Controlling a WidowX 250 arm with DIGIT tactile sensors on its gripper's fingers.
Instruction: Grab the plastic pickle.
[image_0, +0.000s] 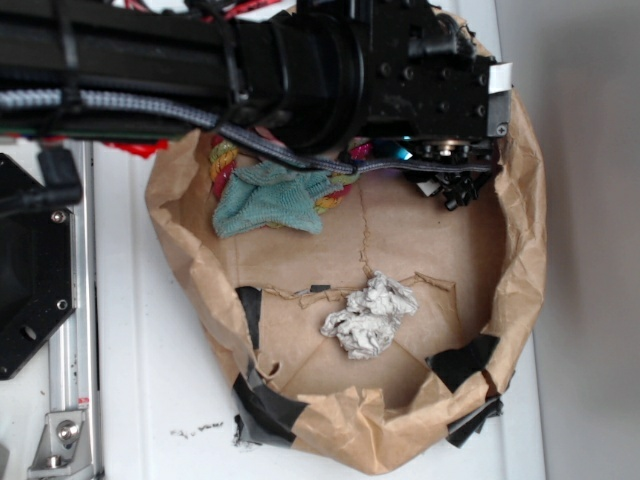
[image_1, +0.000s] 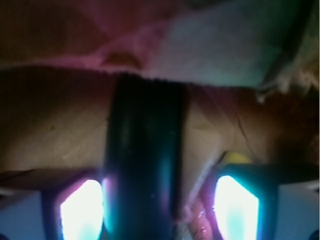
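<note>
In the wrist view the plastic pickle (image_1: 145, 160), dark green and smooth, lies lengthwise between my gripper's (image_1: 159, 200) two fingers. The left finger (image_1: 82, 210) is against or very near it. The right finger (image_1: 236, 207) stands apart from it, with a bit of striped rope (image_1: 197, 220) showing in the gap. The jaws are open around the pickle. In the exterior view the gripper (image_0: 440, 170) is low at the back right of the brown paper bag (image_0: 520, 230), and the arm hides the pickle.
A teal knitted cloth (image_0: 265, 195) lies on the striped rope (image_0: 225, 160) at the bag's back left. A crumpled grey paper ball (image_0: 368, 315) sits in the middle. The bag's wall stands close behind the gripper. A metal rail (image_0: 75, 330) runs along the left.
</note>
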